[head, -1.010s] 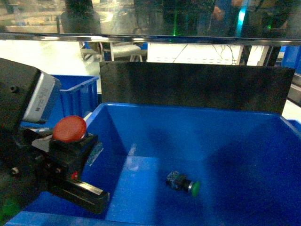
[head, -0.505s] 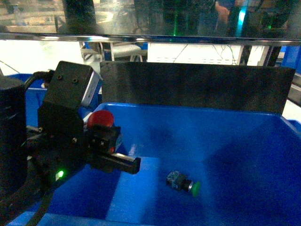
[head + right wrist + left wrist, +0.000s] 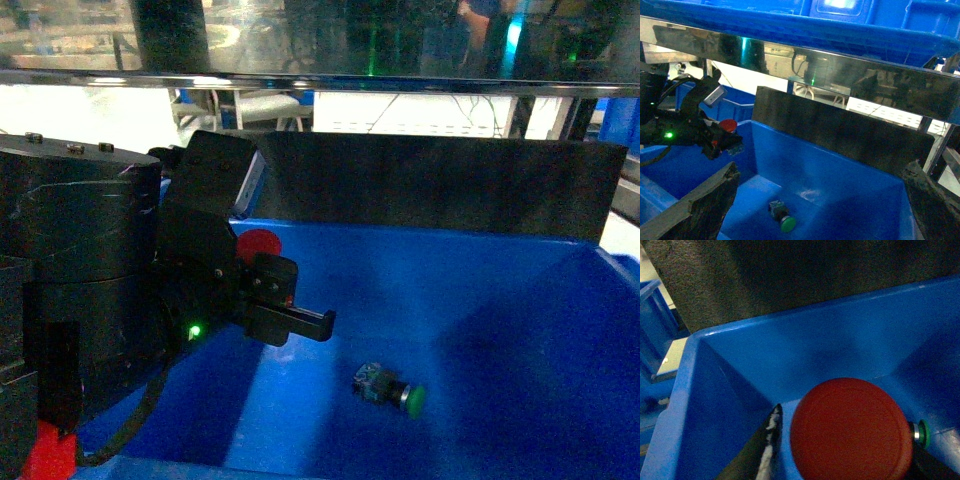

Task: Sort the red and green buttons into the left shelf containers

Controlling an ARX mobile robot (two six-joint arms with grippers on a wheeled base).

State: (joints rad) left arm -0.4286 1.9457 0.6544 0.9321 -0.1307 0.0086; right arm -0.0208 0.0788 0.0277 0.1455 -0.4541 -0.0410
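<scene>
Over left part of blue bin (image 3: 520,270), left gripper (image 3: 285,300) is held, fingers clamped on red button (image 3: 258,245); red cap is seen large between fingers in left wrist view (image 3: 850,432). Green button (image 3: 392,389) is laid on its side on bin floor, cap pointing right, apart from gripper. Black panel (image 3: 430,185) is stood behind bin. Right gripper (image 3: 815,220) is held above bin with fingers spread wide, nothing between them.
</scene>
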